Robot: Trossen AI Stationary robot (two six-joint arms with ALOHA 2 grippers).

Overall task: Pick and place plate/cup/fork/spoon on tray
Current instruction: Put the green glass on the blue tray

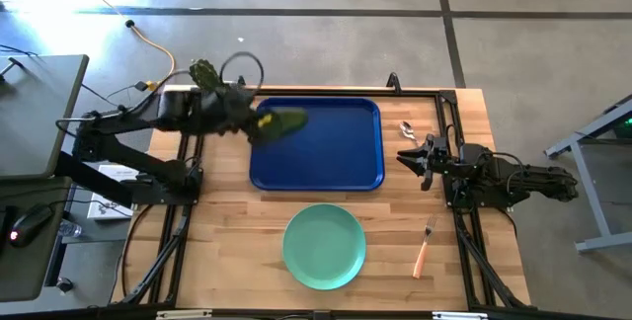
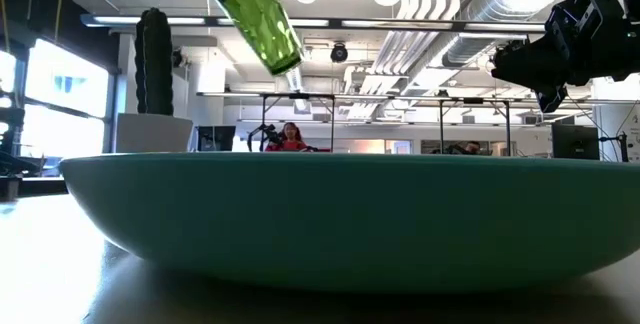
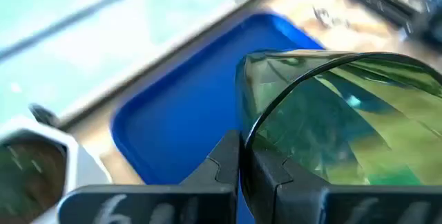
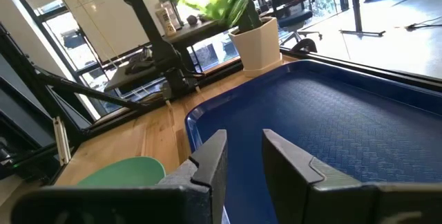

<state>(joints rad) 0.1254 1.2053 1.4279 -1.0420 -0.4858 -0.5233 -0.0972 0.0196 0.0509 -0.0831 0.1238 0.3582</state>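
Looking down on the wooden table [image 1: 227, 231] from above, the nearest thing is the mint-green plate [image 1: 324, 246], lying flat on the bare wood at the near edge, clear of the tray. To its right the fork [image 1: 425, 246] lies on the wood with its orange handle toward the near edge. Farther back, the dark blue tray [image 1: 331, 157] sits in the middle of the table with nothing resting on it. The left gripper [image 1: 249, 118] hangs over the tray's far left corner, clamped on the rim of the translucent green cup [image 1: 280, 122], one finger inside the cup and one outside. The cup is tilted well off upright, its mouth toward the gripper and its base pointing out over the tray, and it is raised clear of the tray surface. The right gripper [image 1: 413, 157] waits just beside the tray's right edge, its fingers [image 4: 207, 158] apart and holding nothing. Beyond it, the spoon [image 1: 406, 128] lies on the wood near the tray's far right corner. At the far left, a white pot [image 4: 257, 41] holding a cactus stands just left of the tray. The step in hand appears to be setting the cup down on the tray. To do it well, the left arm would need to bring the cup level, lower it until its base rests flat inside the raised rim, and only then release, leaving room for the plate and cutlery.
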